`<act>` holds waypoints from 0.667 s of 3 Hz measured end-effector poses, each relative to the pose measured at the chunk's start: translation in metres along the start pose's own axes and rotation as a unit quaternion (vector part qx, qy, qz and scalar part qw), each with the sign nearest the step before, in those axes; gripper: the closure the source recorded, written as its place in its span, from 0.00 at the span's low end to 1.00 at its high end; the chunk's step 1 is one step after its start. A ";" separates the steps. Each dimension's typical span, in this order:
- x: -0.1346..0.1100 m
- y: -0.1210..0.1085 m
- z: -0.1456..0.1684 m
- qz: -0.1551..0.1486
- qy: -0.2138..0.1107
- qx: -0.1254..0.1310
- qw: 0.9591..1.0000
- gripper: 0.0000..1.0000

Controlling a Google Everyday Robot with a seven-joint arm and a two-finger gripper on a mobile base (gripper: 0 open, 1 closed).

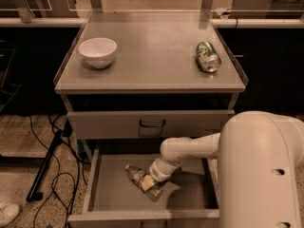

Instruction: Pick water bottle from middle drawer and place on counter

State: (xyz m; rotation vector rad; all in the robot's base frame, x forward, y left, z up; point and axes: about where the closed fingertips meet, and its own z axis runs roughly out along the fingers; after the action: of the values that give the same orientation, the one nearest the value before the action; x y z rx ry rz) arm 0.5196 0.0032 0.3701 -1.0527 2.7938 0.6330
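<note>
The water bottle (136,174) lies on its side on the floor of the open middle drawer (111,190), cap pointing to the back left. My gripper (151,184) reaches down into the drawer from the right and sits over the bottle's middle, hiding part of it. The bottle rests on the drawer floor. The counter (152,56) is the grey cabinet top above.
A white bowl (97,51) stands at the counter's left. A green drink can (207,56) lies at its right. The closed upper drawer front with a dark handle (152,124) overhangs the back of the open drawer. Cables and a stand leg (45,170) lie on the floor at left.
</note>
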 end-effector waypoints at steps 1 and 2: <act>0.002 0.004 -0.003 -0.005 0.001 -0.004 1.000 1.00; 0.018 0.013 -0.038 -0.002 -0.013 -0.009 1.000 1.00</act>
State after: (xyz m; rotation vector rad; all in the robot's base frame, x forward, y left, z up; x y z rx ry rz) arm 0.4999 -0.0149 0.4053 -1.0446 2.7686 0.6668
